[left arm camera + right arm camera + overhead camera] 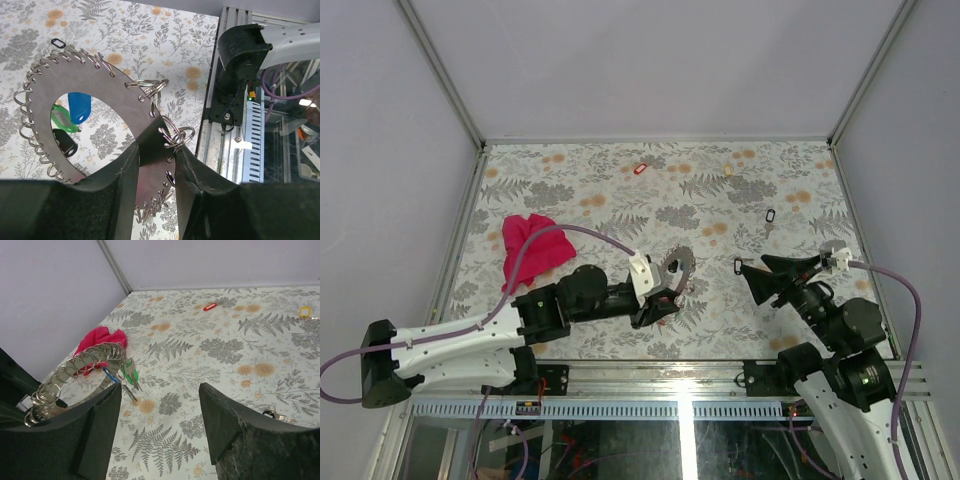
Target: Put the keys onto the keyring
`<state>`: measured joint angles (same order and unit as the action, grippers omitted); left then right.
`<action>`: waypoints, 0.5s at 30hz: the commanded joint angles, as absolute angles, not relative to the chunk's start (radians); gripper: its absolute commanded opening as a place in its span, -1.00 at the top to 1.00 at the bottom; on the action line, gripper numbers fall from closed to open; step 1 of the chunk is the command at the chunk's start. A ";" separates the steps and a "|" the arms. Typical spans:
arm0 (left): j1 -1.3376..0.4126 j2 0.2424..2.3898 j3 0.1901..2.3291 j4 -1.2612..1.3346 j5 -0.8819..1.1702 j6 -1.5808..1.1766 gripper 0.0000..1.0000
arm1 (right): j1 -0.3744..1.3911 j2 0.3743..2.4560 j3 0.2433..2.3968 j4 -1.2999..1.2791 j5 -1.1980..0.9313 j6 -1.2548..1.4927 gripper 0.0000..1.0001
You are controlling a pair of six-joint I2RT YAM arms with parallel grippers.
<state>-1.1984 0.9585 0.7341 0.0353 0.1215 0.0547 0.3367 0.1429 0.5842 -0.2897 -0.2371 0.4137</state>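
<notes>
The keyring (676, 264) is a flat grey ring edged with many small wire loops. My left gripper (665, 293) is shut on its rim and holds it tilted above the table. In the left wrist view the fingers (120, 175) clamp the keyring (110, 87); blue (80, 106), green (61, 119) and black (65, 142) tagged keys hang from it. My right gripper (752, 280) is open and empty to the right of the ring, as the right wrist view (160, 412) shows. Loose keys lie on the table: red tag (640, 168), cream tag (729, 169), black tag (769, 215).
A magenta cloth (534, 250) lies at the left, behind the left arm. The floral table (620, 210) is walled by grey panels at the back and sides. An aluminium rail (680, 375) runs along the near edge.
</notes>
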 commanded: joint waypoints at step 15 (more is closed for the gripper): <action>-1.032 1.035 0.879 0.016 0.292 -0.152 1.00 | 0.339 0.032 0.372 0.210 -0.643 0.222 -0.25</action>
